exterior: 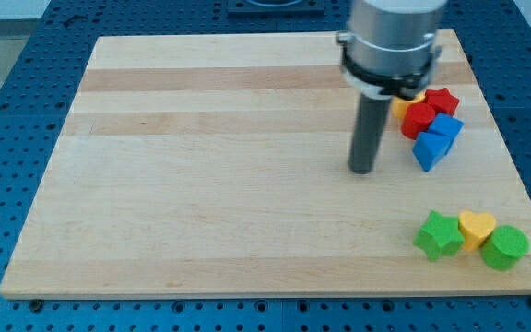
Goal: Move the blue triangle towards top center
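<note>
My tip (362, 171) carries no pincer and holds nothing, standing just to the view's left of the blue triangle (430, 149), which is packed against a blue cube (447, 126) and red blocks (419, 117) at right; risk: a push drags these neighbours along or skews the triangle off-line

Our tip (362, 171) stands on the tabletop (201, 166) with open wood all around toward the view's left, top and bottom. To the view's right a tight cluster blocks us: blue triangle (429, 149), blue cube (446, 128), red block (419, 118), red star (442, 100), yellow block (401, 104). Near the bottom right, green star (439, 235), yellow heart (477, 227) and green cylinder (505, 247) touch in a row. Between the two groups a free lane runs.
</note>
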Action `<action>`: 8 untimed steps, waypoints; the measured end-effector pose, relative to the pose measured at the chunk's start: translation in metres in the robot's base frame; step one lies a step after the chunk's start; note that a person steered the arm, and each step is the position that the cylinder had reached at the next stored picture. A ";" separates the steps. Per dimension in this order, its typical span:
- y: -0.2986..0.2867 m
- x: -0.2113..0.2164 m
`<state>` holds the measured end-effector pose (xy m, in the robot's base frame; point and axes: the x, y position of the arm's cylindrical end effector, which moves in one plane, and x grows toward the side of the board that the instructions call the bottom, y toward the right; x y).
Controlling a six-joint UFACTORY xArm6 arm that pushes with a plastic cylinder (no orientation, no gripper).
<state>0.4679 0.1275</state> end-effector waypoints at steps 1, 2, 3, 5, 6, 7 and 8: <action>0.026 0.000; 0.026 0.000; 0.023 0.022; 0.036 0.053; 0.082 0.038; 0.082 0.038; 0.071 -0.002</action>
<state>0.4663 0.1984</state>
